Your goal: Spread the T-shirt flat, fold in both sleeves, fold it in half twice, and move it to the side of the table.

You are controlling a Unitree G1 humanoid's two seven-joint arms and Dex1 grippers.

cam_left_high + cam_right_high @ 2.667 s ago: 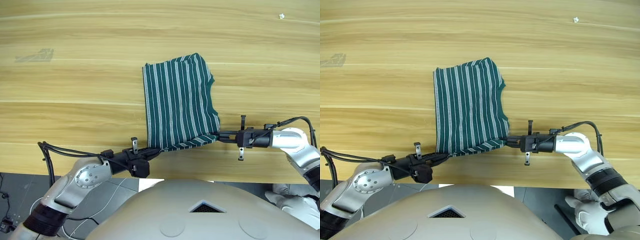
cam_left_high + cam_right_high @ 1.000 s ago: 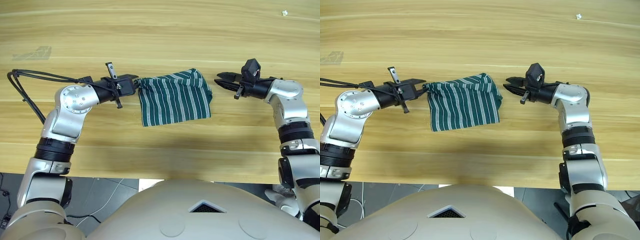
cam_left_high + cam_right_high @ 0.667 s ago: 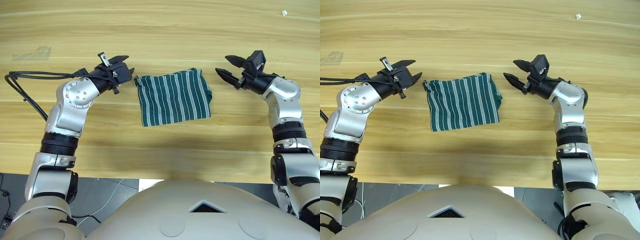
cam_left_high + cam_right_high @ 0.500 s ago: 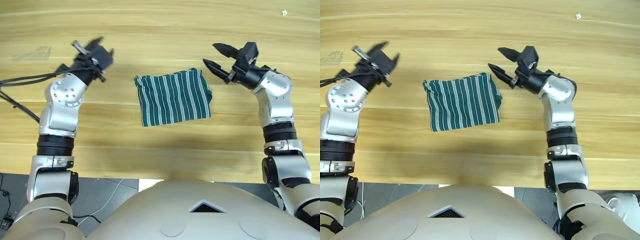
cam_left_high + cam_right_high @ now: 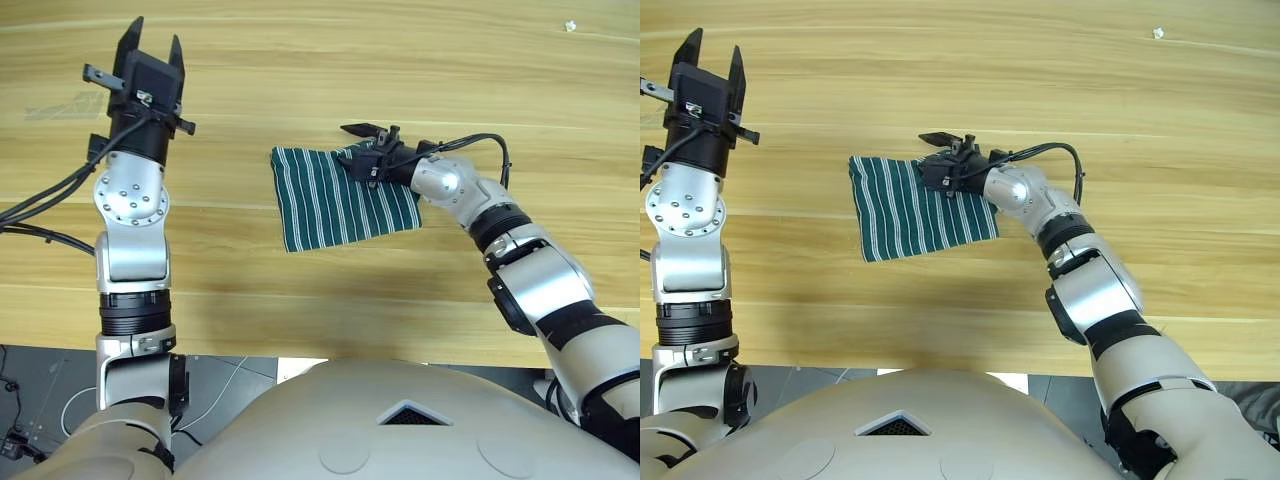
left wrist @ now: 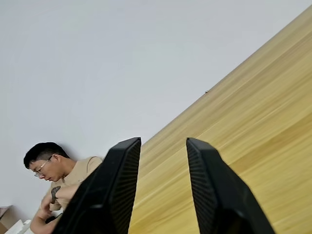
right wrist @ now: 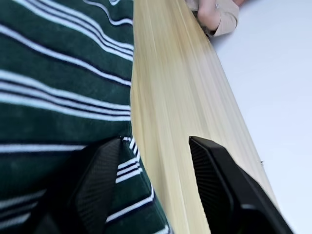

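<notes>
The T-shirt [image 5: 335,200] lies on the tabletop [image 5: 420,60] as a small, compact rectangle, roughly in the middle, with no sleeves sticking out. Judging by that shape, the spreading, the sleeve folds and both half folds look finished. One near edge runs a little slanted, so the packet is not perfectly square.

What is left appears to be the last step: carrying the folded packet to the side of the tabletop. It has not been moved there yet.

The right pincer [image 5: 364,148] sits at the far right corner of the T-shirt with its fingers spread apart and nothing clamped between them. In its wrist view one finger hangs over the striped cloth and the other over bare wood. Whether a fingertip already touches the fabric is hard to tell from here.

The left pincer [image 5: 153,40] is raised well apart from the T-shirt, fingers partly open, holding nothing.
</notes>
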